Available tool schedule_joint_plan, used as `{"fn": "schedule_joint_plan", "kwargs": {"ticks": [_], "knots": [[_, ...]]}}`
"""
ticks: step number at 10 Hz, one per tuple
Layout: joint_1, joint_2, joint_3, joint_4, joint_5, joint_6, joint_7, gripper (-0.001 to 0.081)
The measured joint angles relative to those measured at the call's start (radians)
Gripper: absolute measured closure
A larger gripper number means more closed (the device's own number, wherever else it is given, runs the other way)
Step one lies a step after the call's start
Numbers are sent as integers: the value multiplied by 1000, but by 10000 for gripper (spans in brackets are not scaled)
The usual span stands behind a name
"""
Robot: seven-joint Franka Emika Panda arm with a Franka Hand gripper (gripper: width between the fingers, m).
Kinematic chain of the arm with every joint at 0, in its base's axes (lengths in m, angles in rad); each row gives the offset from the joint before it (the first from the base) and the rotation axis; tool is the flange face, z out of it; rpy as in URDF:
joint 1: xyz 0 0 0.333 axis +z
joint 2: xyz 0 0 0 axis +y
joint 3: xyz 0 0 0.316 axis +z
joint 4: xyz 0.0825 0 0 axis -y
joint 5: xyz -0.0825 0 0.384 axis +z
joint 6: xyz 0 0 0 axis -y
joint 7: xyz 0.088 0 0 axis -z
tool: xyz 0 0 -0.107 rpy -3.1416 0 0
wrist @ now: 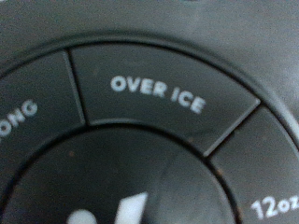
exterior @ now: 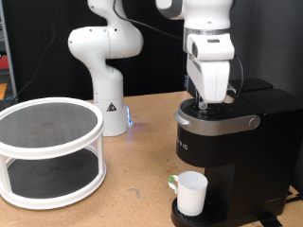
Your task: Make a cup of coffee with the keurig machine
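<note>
The black keurig machine (exterior: 227, 142) stands at the exterior view's right with its lid down. The white cup (exterior: 192, 193) with a greenish handle sits on the drip base under the spout. My gripper (exterior: 210, 104) points straight down onto the top of the machine, its fingertips at the button panel. The wrist view is filled by the dark round button panel (wrist: 149, 121), very close, with buttons marked OVER ICE (wrist: 157, 95) and 12oz (wrist: 273, 205). The fingers do not show in the wrist view.
A white two-tier round rack (exterior: 49, 151) with dark mesh shelves stands at the exterior view's left. A white robot base (exterior: 106, 66) stands behind it on the wooden table (exterior: 133, 189).
</note>
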Motion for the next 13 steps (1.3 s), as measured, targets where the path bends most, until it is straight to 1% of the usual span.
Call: {"fn": "schedule_joint_plan", "kwargs": {"ticks": [2, 6, 13], "knots": [[0, 11, -5, 16, 14, -24, 0, 804], [-4, 52, -19, 78, 54, -118, 9, 804], [-5, 92, -29, 140, 72, -210, 11, 804]]}}
